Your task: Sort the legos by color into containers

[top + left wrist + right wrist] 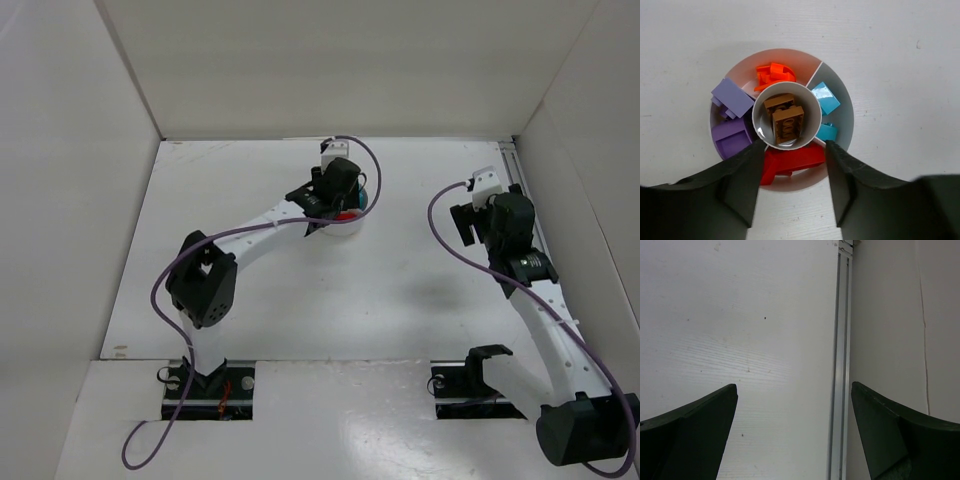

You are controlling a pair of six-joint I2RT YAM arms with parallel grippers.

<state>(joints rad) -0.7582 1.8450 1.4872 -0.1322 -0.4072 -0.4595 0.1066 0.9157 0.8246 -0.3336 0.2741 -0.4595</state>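
Glossy plastic legos (787, 122) in a smooth white plastic dish (839, 85)

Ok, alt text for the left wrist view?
A round white dish holds legos sorted by color: brown bricks in the central well; orange, teal, red and purple pieces in the surrounding wedges. The left gripper hangs open over its rim.

The dish (845, 117) sits on the counter (250, 300) midway between its left and right edges, nearer the far edge, directly under the left end effector (795, 150). In its central well (818, 117) lie two bricks (785, 120), one on the other. Around the well, seen from the left wrist: a lone piece (774, 75) at top, a pair (825, 97) at right, a couple of pieces at bottom, stacked pieces (732, 97) at left. The right end effector (793, 386) hangs well apart — near the right edge, beside a rail (840, 365).
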